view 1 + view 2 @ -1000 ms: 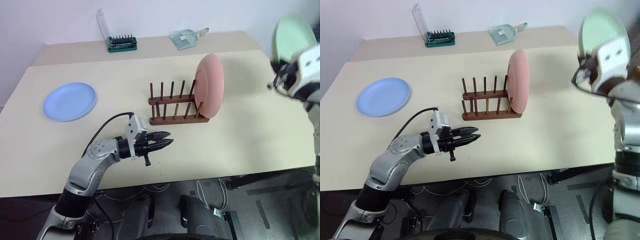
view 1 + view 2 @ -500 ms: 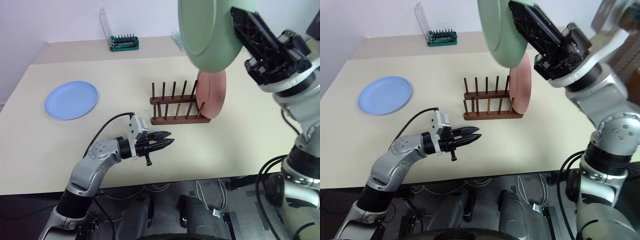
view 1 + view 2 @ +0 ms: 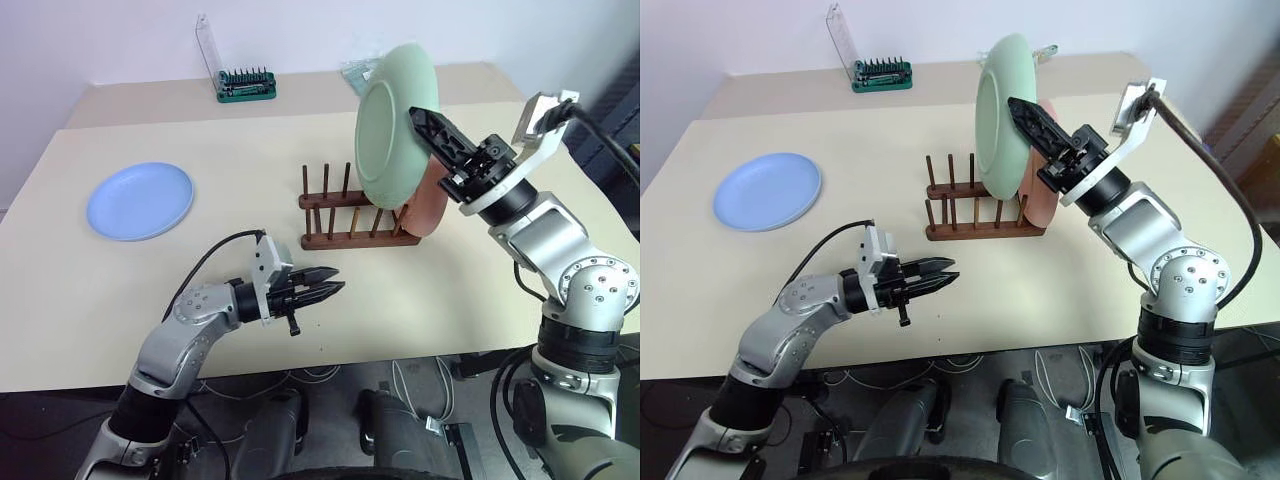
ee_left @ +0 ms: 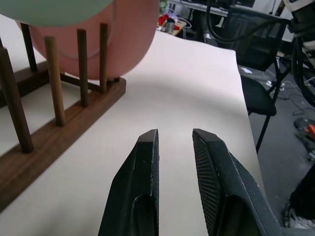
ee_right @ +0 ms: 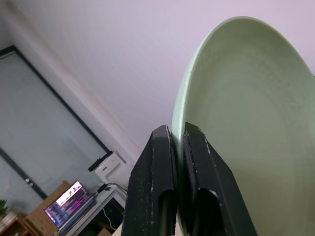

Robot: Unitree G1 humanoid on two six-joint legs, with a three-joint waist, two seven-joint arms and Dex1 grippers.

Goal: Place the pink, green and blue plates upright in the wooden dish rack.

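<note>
My right gripper (image 3: 420, 117) is shut on the rim of the green plate (image 3: 385, 125), whose edge sits between its fingers (image 5: 160, 162). It holds the plate upright just above the wooden dish rack (image 3: 345, 238), close against the left face of the pink plate (image 3: 430, 205). The pink plate stands upright in the rack's right end. Flat on the table at the far left lies the blue plate (image 3: 140, 200). My left gripper (image 3: 335, 290) hovers in front of the rack, pointing right, its fingers (image 4: 145, 162) slightly apart with nothing between them.
A green screwdriver-bit case (image 3: 245, 85) with a raised clear lid stands at the back of the table (image 3: 500, 300). A clear plastic item (image 3: 358, 72) lies behind the green plate. Bare tabletop stretches between the blue plate and the rack.
My right arm has swung the green plate in from the far right and down to just over the rack, rolling it upright. The left arm has not moved.
</note>
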